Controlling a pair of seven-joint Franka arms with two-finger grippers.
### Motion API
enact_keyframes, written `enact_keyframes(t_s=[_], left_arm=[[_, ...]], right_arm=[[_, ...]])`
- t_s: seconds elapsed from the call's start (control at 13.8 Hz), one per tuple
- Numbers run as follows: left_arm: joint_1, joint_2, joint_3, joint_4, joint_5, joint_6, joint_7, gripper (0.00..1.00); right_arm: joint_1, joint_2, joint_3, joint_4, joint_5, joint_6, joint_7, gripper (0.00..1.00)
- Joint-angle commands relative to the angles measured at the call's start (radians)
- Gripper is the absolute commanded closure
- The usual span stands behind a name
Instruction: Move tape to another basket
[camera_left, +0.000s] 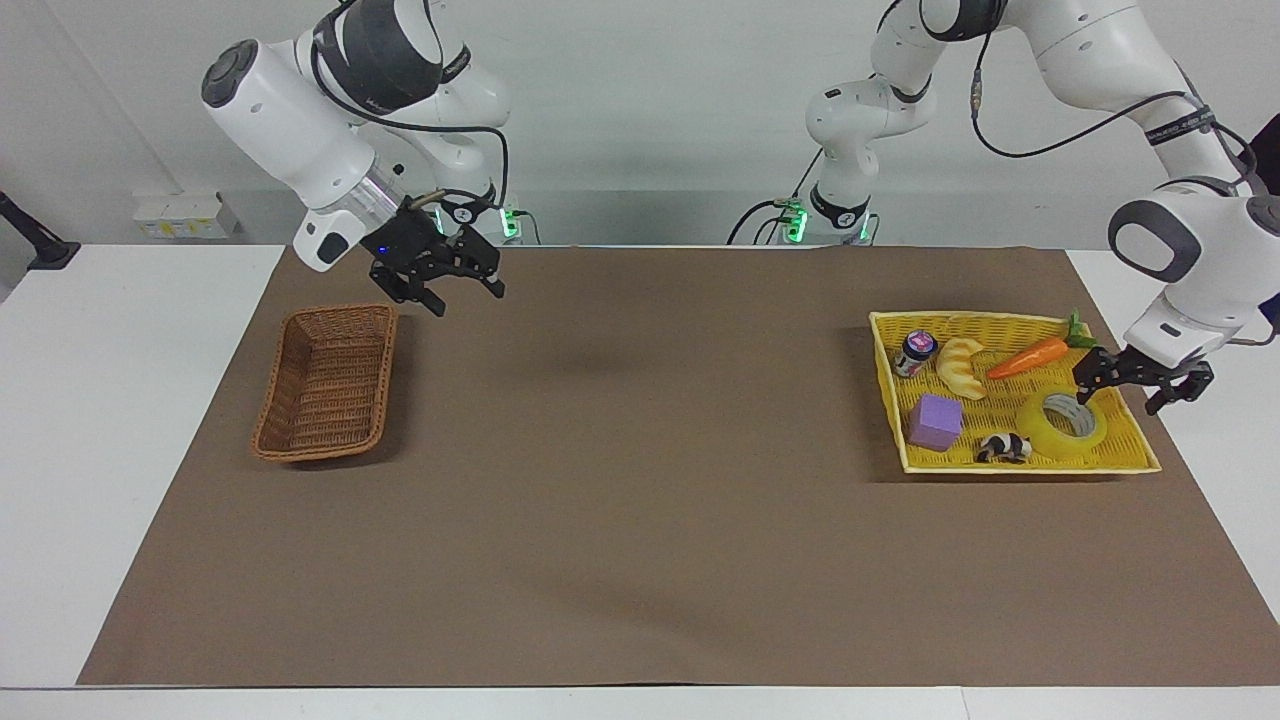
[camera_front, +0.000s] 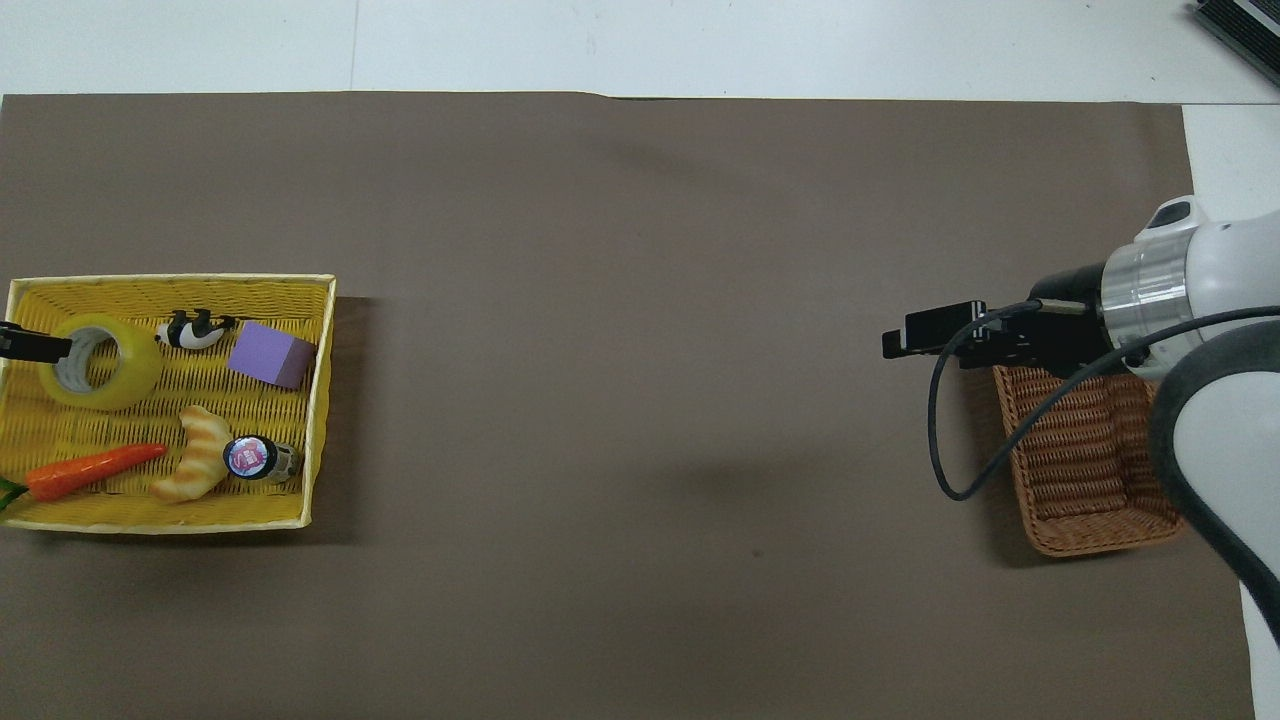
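The yellow tape (camera_left: 1063, 424) lies flat in the bright yellow basket (camera_left: 1000, 466) at the left arm's end of the table; it also shows in the overhead view (camera_front: 100, 362). My left gripper (camera_left: 1118, 398) is open and low over the roll, with one finger at the core hole and the other outside the roll. One of its fingers (camera_front: 35, 346) shows at the edge of the overhead view. The brown wicker basket (camera_left: 325, 385) stands empty at the right arm's end. My right gripper (camera_left: 468, 300) is open and empty, up in the air over the mat beside that basket.
The yellow basket also holds a carrot (camera_left: 1030, 357), a croissant (camera_left: 962, 367), a small jar (camera_left: 915, 353), a purple cube (camera_left: 935, 421) and a black-and-white toy animal (camera_left: 1003, 447). A brown mat (camera_left: 640, 520) covers the table.
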Motion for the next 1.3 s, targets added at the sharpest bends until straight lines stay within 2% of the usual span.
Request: enact_keyframes(t_s=[0.0,0.36,0.43,0.58,0.65,0.72,0.94,1.01,1.09,1.23], left_arm=[[0.015,0.03,-0.007,0.003,-0.015,0.038,0.028,0.0],[0.023,0.069,-0.007,-0.017,-0.031,0.066,0.027,0.0],[0.022,0.069,-0.007,-0.022,-0.037,0.066,0.023,0.03],[0.02,0.063,-0.007,-0.038,-0.037,0.06,0.02,0.5],[0.021,0.061,-0.007,-0.04,-0.037,0.054,0.025,0.7],[0.025,0.061,-0.007,-0.04,-0.037,0.052,0.03,0.82],[0.028,0.06,-0.007,-0.035,-0.037,0.052,0.031,0.87],[0.031,0.05,-0.007,-0.031,-0.037,0.048,0.031,0.92],[0.029,0.034,-0.007,-0.028,-0.037,0.043,0.031,0.98],[0.02,-0.005,-0.007,-0.025,-0.037,0.002,0.027,1.0]], right_arm=[[0.011,-0.022,0.002,-0.045,0.081,0.038,-0.013,0.0],[0.121,-0.019,0.003,-0.175,0.239,0.236,-0.015,0.0],[0.132,-0.019,0.003,-0.186,0.279,0.254,-0.015,0.0],[0.175,-0.021,0.003,-0.195,0.331,0.305,-0.012,0.0],[0.193,-0.021,0.003,-0.201,0.355,0.331,-0.007,0.0],[0.195,-0.025,0.003,-0.206,0.409,0.337,-0.007,0.0],[0.2,-0.027,0.003,-0.208,0.486,0.36,0.0,0.0],[0.201,-0.027,0.003,-0.208,0.509,0.36,0.0,0.0],[0.2,-0.027,0.005,-0.208,0.514,0.359,0.0,0.0],[0.201,-0.027,0.005,-0.208,0.517,0.359,0.002,0.0]])
